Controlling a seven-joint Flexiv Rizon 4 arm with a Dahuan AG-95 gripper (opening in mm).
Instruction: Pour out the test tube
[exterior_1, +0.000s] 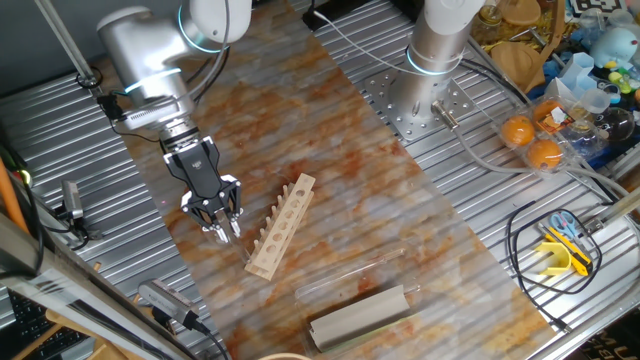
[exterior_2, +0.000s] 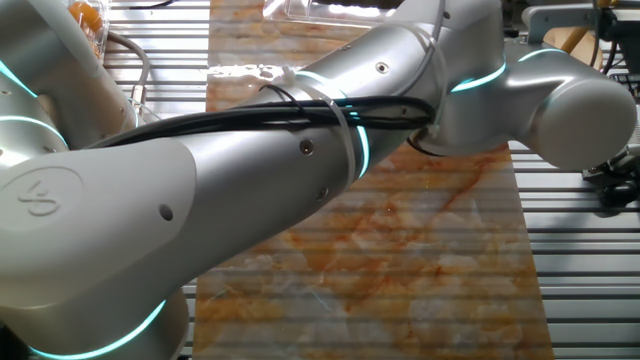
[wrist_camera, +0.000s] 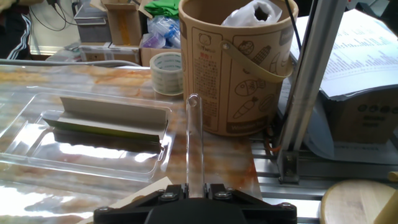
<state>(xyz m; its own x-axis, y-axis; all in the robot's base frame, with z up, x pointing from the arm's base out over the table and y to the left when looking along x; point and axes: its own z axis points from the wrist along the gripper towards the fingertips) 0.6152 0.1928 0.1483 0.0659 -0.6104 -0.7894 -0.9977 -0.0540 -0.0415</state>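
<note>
In the hand view a thin clear glass test tube (wrist_camera: 194, 140) runs straight out from between my fingers, its rounded end pointing at a paper bucket. My gripper (wrist_camera: 195, 186) is shut on its near end. From one fixed view the gripper (exterior_1: 222, 228) hangs low over the marbled mat, just left of a wooden tube rack (exterior_1: 282, 225); the glass is only faintly visible there. In the other fixed view the arm (exterior_2: 300, 150) fills the picture and hides the gripper and the tube.
Ahead of the fingers stand a brown paper bucket (wrist_camera: 236, 68), a tape roll (wrist_camera: 166, 73) and an aluminium post (wrist_camera: 311, 81). A clear plastic tray (wrist_camera: 25, 155) holds a folded grey-green card (wrist_camera: 109, 118). A second arm's base (exterior_1: 440, 40) and oranges (exterior_1: 530, 140) lie far right.
</note>
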